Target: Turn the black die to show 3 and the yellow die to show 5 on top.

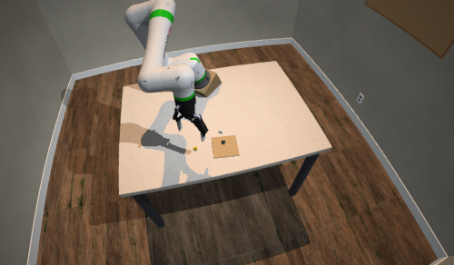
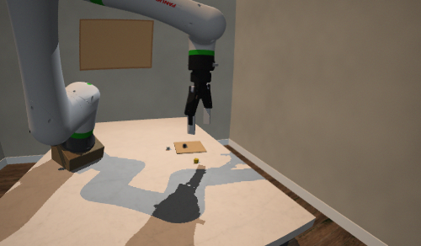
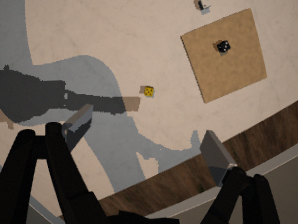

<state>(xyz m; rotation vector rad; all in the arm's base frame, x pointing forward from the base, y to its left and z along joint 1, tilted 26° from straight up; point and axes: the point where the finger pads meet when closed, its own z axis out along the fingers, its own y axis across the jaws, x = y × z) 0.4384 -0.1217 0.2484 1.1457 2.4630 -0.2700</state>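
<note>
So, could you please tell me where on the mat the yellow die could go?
The mat carries only the black die near its far edge; the near half is bare. The yellow die and white die lie off it. The gripper hangs open, high above.

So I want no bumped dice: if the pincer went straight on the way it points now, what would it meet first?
Probably bare table. The open pincer hangs high and points down near the yellow die, which lies off the mat. Depth is unclear, so the die might be touched.

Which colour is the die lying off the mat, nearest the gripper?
Yellow die, seen best in the wrist view.
</note>
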